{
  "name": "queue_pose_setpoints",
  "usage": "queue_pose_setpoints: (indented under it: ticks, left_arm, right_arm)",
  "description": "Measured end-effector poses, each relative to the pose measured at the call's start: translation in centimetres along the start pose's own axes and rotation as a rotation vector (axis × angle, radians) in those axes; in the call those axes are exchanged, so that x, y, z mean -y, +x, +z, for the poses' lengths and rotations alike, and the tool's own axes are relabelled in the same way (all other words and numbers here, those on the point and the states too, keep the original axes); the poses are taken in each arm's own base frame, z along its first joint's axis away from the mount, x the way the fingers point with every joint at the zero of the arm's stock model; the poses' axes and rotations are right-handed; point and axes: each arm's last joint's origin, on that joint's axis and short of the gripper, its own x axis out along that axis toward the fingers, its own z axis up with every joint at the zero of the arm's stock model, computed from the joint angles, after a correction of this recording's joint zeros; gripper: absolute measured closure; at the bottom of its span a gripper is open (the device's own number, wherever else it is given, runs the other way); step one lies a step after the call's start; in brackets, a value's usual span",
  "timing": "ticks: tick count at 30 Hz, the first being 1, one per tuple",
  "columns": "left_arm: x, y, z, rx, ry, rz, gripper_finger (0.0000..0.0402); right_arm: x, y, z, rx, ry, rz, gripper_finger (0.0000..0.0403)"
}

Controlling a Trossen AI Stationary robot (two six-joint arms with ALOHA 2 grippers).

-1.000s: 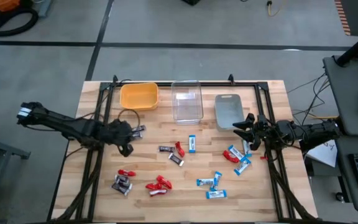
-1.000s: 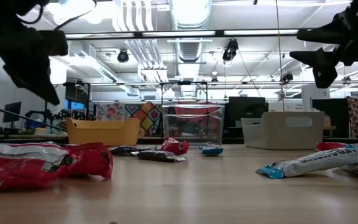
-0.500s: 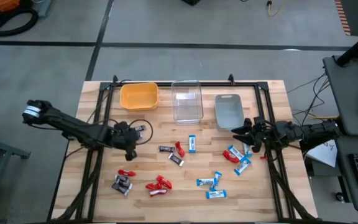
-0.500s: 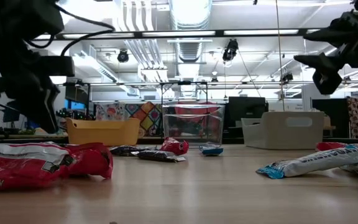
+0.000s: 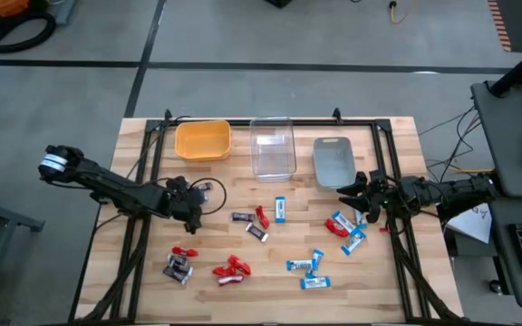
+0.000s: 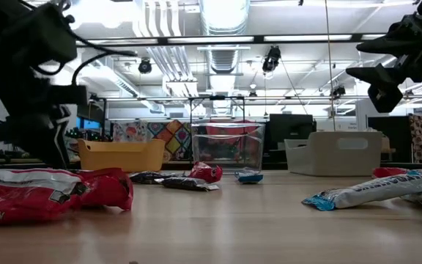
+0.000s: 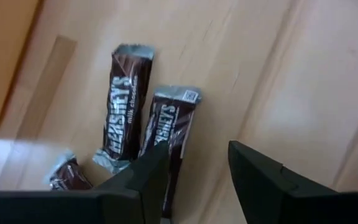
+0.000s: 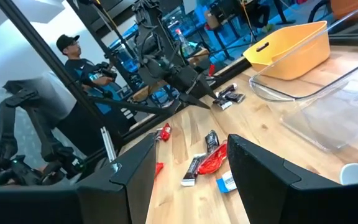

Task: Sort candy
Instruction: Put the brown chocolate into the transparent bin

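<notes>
While apart: left gripper fingers (over candy)

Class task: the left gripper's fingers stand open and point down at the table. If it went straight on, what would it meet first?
Probably the dark brown candy lying just ahead of the left gripper, with a second brown bar beside it; depth is uncertain.

Just beyond the matt black plastic fingers of the left gripper, two dark brown candy bars in glossy crinkled foil with silvery ends lie on the smooth, pale planked wooden table.
</notes>
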Motion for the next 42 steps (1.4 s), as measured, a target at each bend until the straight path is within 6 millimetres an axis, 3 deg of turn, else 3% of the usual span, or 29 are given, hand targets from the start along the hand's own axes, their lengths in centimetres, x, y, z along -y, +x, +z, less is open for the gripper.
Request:
queue_pose_setpoints:
  ticks: [12, 21, 42]
  left_arm:
    - [0.5, 1.5, -0.6, -0.045, -0.020, 0.075, 0.0290]
    - [0.2, 1.9, -1.0, -0.035, -0.031, 0.122, 0.0392]
    - [1.6, -1.6, 2.5, 0.159, -0.043, -0.166, 0.0401]
  right_arm:
    - [0.0, 0.0, 0.0, -0.002, -0.007, -0.001, 0.0213]
    - [0.0, 0.0, 0.0, -0.003, -0.007, -0.002, 0.0213]
    - [0.0, 0.0, 0.0, -0.004, 0.000, -0.003, 0.0213]
